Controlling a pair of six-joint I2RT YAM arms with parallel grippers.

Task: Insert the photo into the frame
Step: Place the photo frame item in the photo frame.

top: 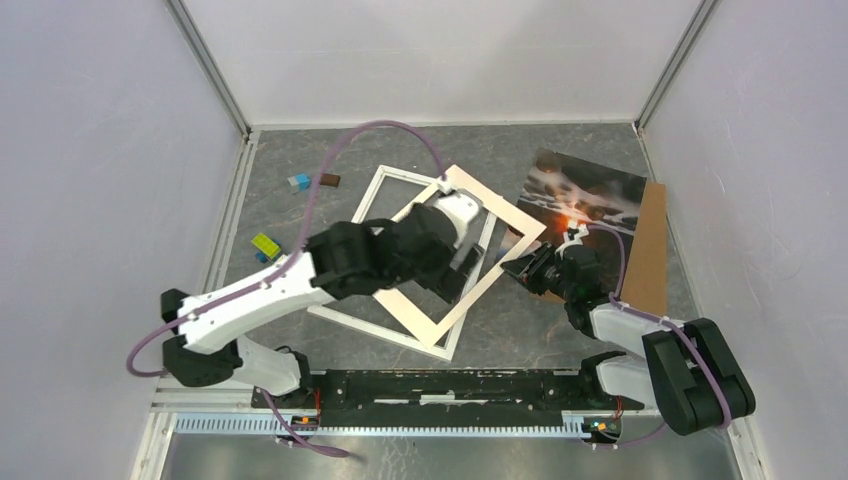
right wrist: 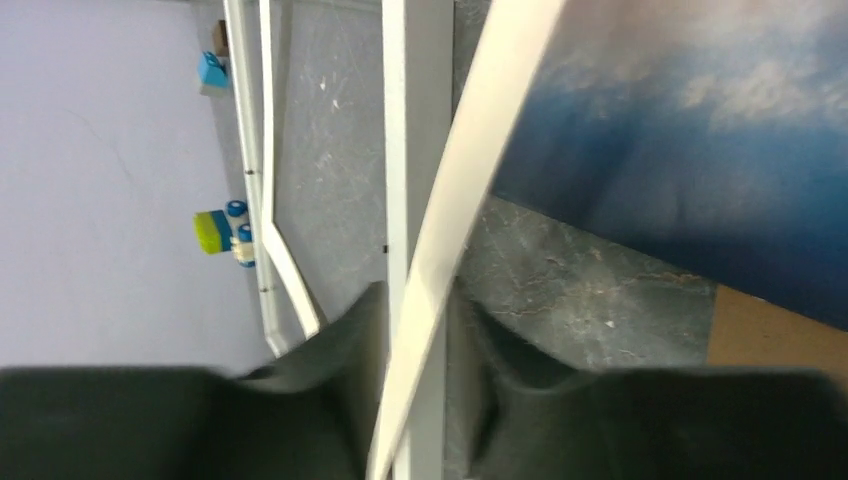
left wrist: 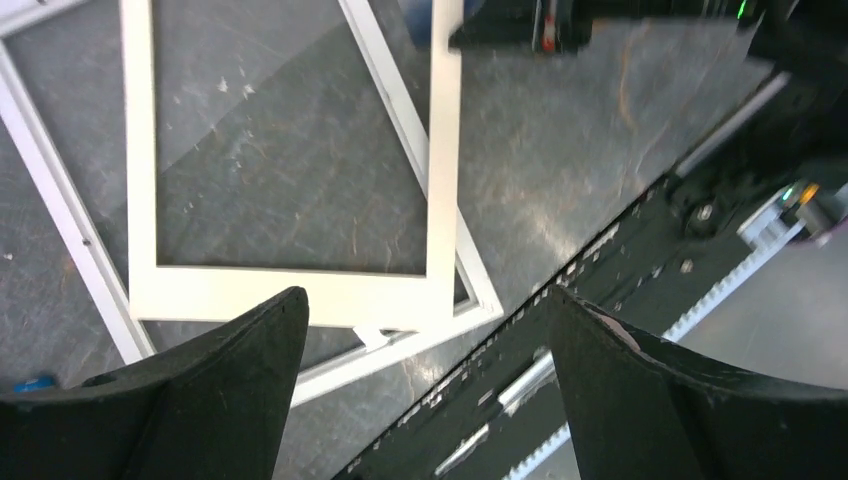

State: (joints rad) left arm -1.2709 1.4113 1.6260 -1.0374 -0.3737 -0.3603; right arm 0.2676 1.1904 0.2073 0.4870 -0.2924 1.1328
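Jaws of the right gripper (right wrist: 415,300) are slightly open around the right edge of a cream mat (left wrist: 300,292). The left gripper (left wrist: 425,300) is released, its fingers spread wide above the mat's middle. The frame (left wrist: 85,250) lies flat at the middle of the table (top: 480,145), and bare grey table shows through its opening. The mat lies askew across it, overhanging the frame's right side. The photo (top: 585,190) lies picture-up at the far right, outside the frame and partly on a brown board (top: 652,250) beside the right wall. Small blocks (top: 265,245) sit left of the frame, and open table lies beyond its far edge.
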